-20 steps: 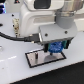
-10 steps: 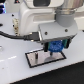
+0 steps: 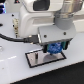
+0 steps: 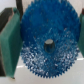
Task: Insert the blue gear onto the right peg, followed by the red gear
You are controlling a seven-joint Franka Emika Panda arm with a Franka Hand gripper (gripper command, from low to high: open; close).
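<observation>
My gripper (image 3: 54, 51) is shut on the blue gear (image 3: 54, 48) and holds it low over the right end of the grey black-framed plate (image 3: 36, 61). In the wrist view the blue gear (image 4: 45, 25) fills the space between the two green finger pads (image 4: 9, 42). A short dark pin, the right peg (image 4: 48, 46), shows in the gear's centre hole. I cannot tell how far the gear sits down on it. The red gear is out of view.
The white arm body (image 3: 35, 22) fills the back of the exterior view. A black cable (image 3: 12, 37) runs in from the exterior view's left. The plate lies on a white table (image 3: 20, 72).
</observation>
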